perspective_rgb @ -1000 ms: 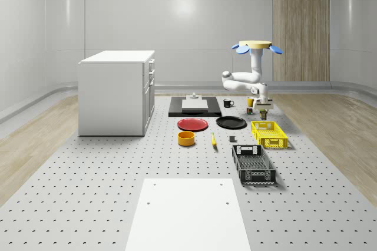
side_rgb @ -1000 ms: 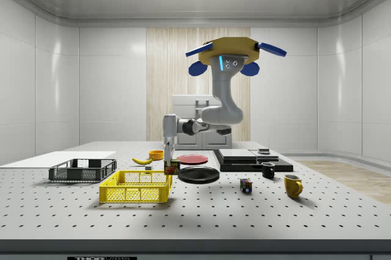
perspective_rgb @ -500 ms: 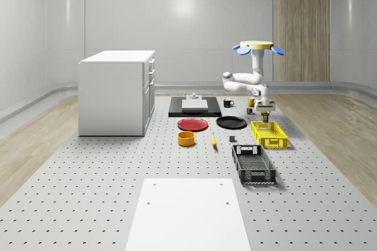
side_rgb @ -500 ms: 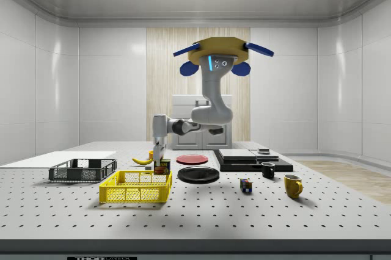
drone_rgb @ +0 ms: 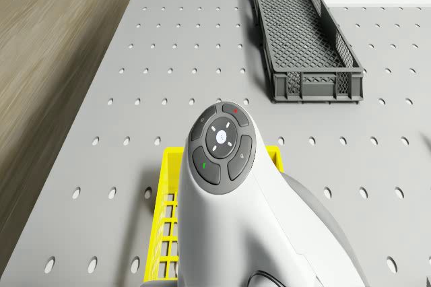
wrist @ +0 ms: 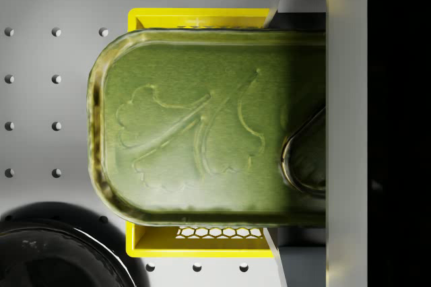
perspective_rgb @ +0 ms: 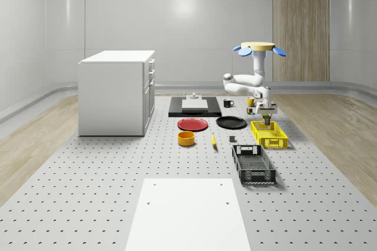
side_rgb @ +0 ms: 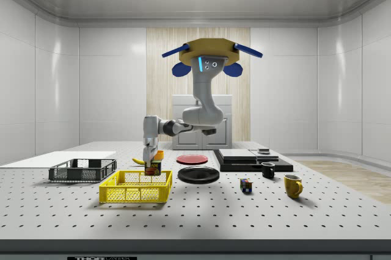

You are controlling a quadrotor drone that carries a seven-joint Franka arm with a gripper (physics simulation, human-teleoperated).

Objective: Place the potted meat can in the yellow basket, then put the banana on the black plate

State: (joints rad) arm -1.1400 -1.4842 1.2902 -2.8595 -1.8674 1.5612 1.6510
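- The can [side_rgb: 156, 165] is hanging in open air above the basket [side_rgb: 135, 187].
- The plate [side_rgb: 198, 174] is lying just beside that basket.

I see drone [side_rgb: 204, 58] hovering over surface [perspective_rgb: 88, 204]; hand [side_rgb: 151, 163] holds potted meat can [side_rgb: 155, 165] above basket [side_rgb: 135, 187] end near plate [side_rgb: 198, 174]. Banana [perspective_rgb: 213, 139] lies between bowl [perspective_rgb: 186, 138] and crate [perspective_rgb: 254, 164].

We find no readable text, labels, brands or numbers here except a partly cut-off "THORLABS" on the table's front; the potted meat can [wrist: 209, 125] bears just an embossed leaf pattern on its lid.
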